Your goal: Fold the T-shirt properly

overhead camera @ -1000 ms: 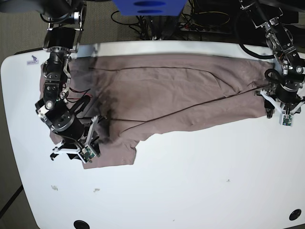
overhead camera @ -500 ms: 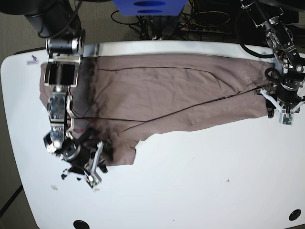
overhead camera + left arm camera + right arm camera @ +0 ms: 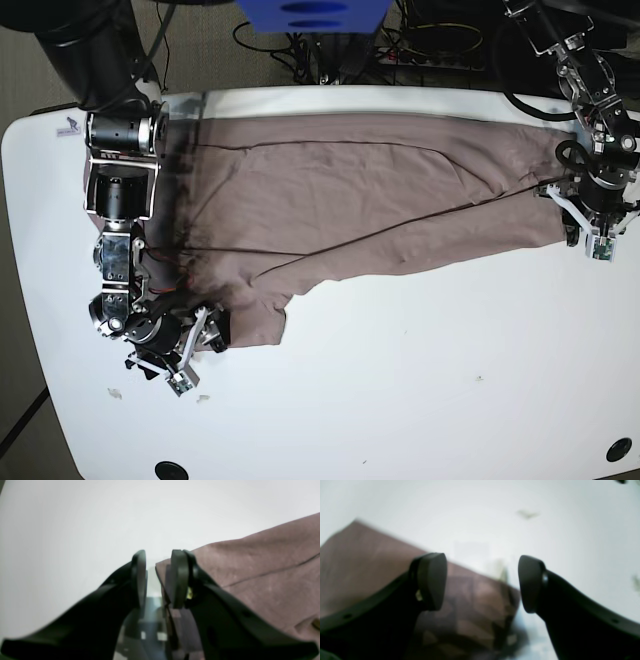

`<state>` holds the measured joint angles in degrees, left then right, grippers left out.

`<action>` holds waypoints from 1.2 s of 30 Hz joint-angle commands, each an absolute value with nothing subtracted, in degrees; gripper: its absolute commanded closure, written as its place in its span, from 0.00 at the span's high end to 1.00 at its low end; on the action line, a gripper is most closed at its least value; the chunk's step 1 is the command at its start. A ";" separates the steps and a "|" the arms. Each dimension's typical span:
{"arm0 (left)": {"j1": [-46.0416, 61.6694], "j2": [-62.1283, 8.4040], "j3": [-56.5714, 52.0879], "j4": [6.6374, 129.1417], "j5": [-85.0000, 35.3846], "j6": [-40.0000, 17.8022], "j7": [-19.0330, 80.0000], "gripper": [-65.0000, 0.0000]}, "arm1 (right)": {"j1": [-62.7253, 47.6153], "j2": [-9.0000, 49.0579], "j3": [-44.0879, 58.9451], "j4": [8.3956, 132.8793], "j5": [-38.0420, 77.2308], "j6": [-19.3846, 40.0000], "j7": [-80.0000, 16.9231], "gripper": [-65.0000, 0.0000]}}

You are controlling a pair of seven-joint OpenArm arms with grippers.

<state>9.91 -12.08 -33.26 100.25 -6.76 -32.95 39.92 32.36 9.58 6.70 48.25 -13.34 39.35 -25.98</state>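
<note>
Two grippers are seen working the cloth, one at each end. The left gripper (image 3: pixel 158 578) is narrowed down around the very edge of the T-shirt (image 3: pixel 340 195): in the left wrist view a thin flap of fabric is caught in the slim gap between the pads, touching the right-hand pad, though a sliver of daylight is left on the other side, so a firm pinch can't really be called. In the base view that gripper (image 3: pixel 588 238) is parked at about 3 o'clock on the table (image 3: pixel 420 400), right at the shirt's end.

The right gripper (image 3: pixel 482 582) is spread wide, nothing held; the shirt's lower corner is seen under and behind the left-hand pad, bare tabletop under the other one. In the base view it (image 3: pixel 195 350) sits near 8 o'clock, just beside the corner that sticks out there.

The mauve-brown shirt itself is laid flat and wrinkled across the upper half of the white table, stretched from 9 o'clock to 3 o'clock, with a dark seam line running diagonally through it.
</note>
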 commanded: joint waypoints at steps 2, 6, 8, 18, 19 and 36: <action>9.28 -12.64 -33.32 101.40 -6.95 -32.80 40.64 0.37 | 31.79 11.66 6.87 52.64 -12.82 39.60 -27.81 0.66; 9.42 -12.85 -33.38 101.45 -7.15 -32.95 42.02 0.47 | 29.17 12.22 6.96 56.22 -12.92 40.00 -29.81 0.64; 9.54 -13.09 -33.37 101.39 -7.27 -33.00 41.97 0.51 | 28.28 12.38 7.19 57.29 -12.99 40.00 -29.96 0.64; 10.68 -8.40 -32.75 100.09 -7.16 -32.40 43.91 0.48 | 23.69 11.38 7.16 57.63 -12.88 39.87 -35.65 0.63; 10.68 -8.40 -32.75 100.09 -7.16 -32.40 43.91 0.48 | 23.69 11.38 7.16 58.77 -12.88 39.87 -35.82 0.63; 11.82 -8.40 -33.01 104.13 -7.16 -32.40 43.91 0.48 | 22.55 11.38 7.16 79.96 -12.79 39.87 -43.30 0.63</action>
<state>11.68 -7.64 -32.71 100.77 -6.79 -32.56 45.01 21.76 10.94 6.98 78.02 -13.23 39.94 -42.89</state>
